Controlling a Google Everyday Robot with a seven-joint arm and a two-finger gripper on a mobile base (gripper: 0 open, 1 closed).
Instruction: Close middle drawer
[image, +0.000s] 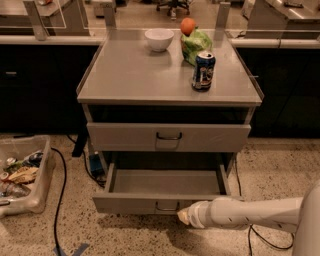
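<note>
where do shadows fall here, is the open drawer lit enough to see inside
Camera view: overhead light keeps the cabinet top evenly lit; the recess under it is dark. The middle drawer is lit enough to look bare, shaded at its back. The gripper, at that drawer's front right of the handle, shadows the floor below.

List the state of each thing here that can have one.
Wide grey metal middle drawer: pulled out, empty.
Taller-fronted grey top drawer: pushed in.
Blue drink can: upright on the cabinet top.
White round bowl: upright.
Clear plastic floor bin: holding litter.
Cream-tipped pincer: at the middle drawer's front, right of its handle.
</note>
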